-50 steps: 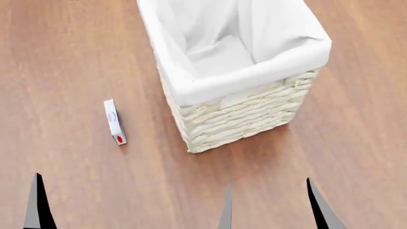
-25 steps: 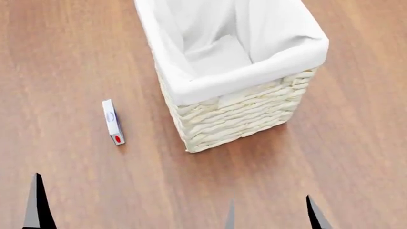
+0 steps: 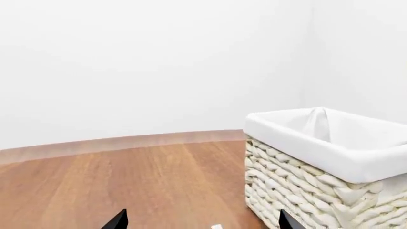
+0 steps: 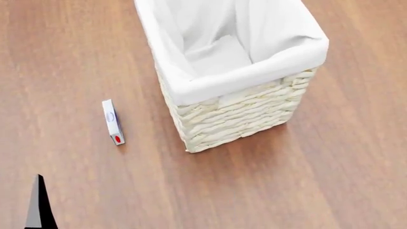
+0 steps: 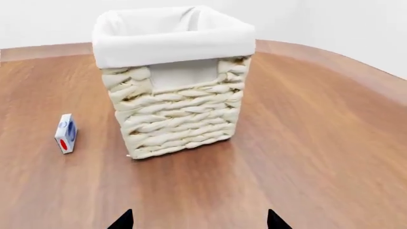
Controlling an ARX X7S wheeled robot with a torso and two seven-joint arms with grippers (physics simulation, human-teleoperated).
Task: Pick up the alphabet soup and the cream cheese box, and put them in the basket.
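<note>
The cream cheese box [image 4: 113, 121] stands on its thin edge on the wooden floor, left of the basket [image 4: 241, 114]; it also shows in the right wrist view [image 5: 66, 133]. The basket is tall, cream-white wicker with a white cloth liner, also in the right wrist view [image 5: 175, 109] and the left wrist view [image 3: 318, 191]. The alphabet soup is not in view. My left gripper [image 3: 200, 220] is open and empty, short of the box; one fingertip [image 4: 39, 205] shows in the head view. My right gripper [image 5: 199, 220] is open and empty, in front of the basket.
Wooden floor [image 4: 305, 181] all round. A white wall with a pale skirting board [image 3: 127, 143] stands behind the basket in the left wrist view.
My right gripper's fingertips have drawn back out of the bottom of the head view. The left fingertip, box and basket stay put.
</note>
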